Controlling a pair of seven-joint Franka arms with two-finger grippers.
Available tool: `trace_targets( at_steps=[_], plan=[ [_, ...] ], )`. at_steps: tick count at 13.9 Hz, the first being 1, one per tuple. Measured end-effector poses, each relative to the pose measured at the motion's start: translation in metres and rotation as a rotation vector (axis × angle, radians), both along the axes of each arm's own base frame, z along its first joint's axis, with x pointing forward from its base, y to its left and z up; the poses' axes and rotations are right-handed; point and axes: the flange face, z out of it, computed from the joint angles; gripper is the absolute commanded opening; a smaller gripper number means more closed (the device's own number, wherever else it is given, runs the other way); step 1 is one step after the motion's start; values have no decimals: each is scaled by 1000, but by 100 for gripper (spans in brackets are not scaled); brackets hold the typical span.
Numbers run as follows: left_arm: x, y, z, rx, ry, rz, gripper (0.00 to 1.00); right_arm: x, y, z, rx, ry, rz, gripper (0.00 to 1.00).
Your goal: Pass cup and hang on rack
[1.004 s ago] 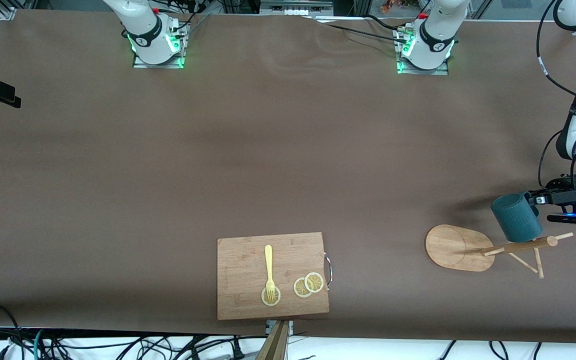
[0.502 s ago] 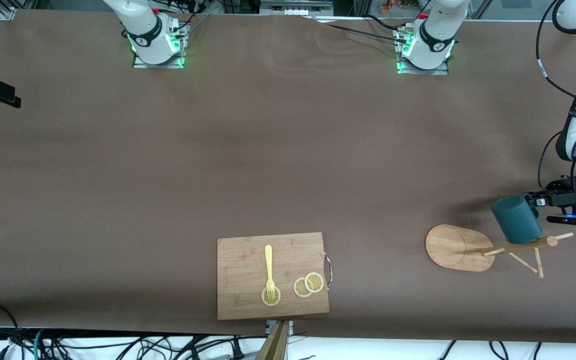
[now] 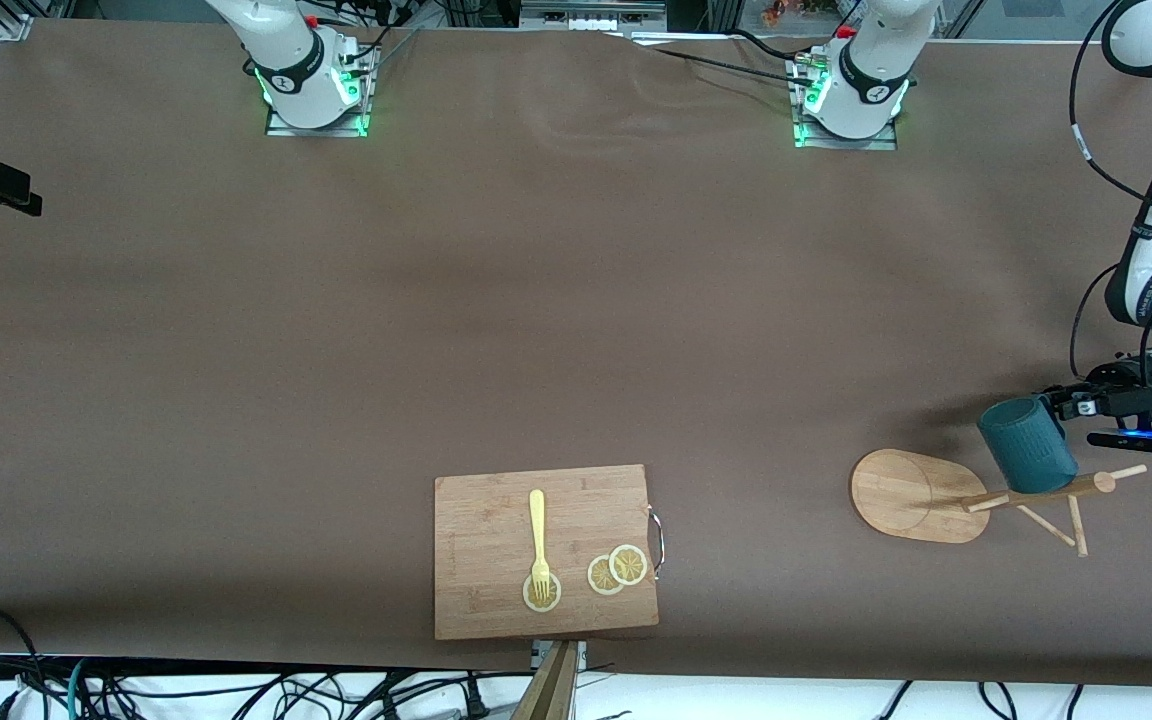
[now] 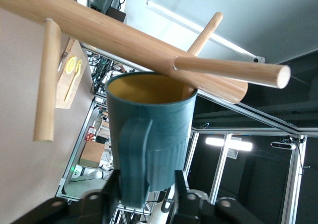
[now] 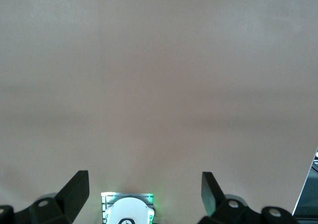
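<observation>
My left gripper [image 3: 1069, 405] is opening on the handle side of the dark teal cup [image 3: 1026, 445] and letting go of it on its side on the bamboo rack [image 3: 911, 495], close to the pole's top. In the left wrist view the cup [image 4: 149, 129] sits between my fingers [image 4: 112, 186], its yellowish mouth right against the rack's pole [image 4: 124, 40]. One peg [image 4: 228, 70] juts past its rim. The handle faces the camera and rests on no peg. My right gripper [image 5: 144, 189] is open and empty, high over bare table by its own base; the front view shows its fingertips at the far left edge.
A wooden cutting board [image 3: 476, 600] lies near the table's front edge, with a yellow fork [image 3: 537, 535] and lemon slices [image 3: 616, 570] on it. The rack's oval base sits toward the left arm's end of the table, nearer the front camera.
My left gripper has shifted the cup slightly down and toward the rack's pole. The rack and board have not moved.
</observation>
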Motion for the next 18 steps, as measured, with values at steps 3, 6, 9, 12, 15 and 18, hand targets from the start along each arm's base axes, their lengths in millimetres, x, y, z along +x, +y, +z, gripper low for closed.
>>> trace_targets(
  at_steps=[3, 6, 9, 12, 15, 18],
  plan=[
    [-2, 10, 4, 76, 0, -41, 100, 0, 0, 0, 0, -1, 0, 100],
    [-4, 24, 15, 228, 3, -138, 100, 0, 0, 0, 0, -1, 0, 100],
    [-16, 37, 27, 415, 37, -265, 100, 0, 0, 0, 0, -3, 0, 100],
    [-19, 39, 69, 648, 52, -401, 100, 1, 0, 0, 0, -7, 0, 100],
    [1, 8, 136, 943, 35, -522, 100, 1, 0, 1, 0, -7, 0, 100],
    [22, -60, 194, 1196, 79, -648, 100, 1, 0, 1, 0, -8, 0, 100]
  ],
)
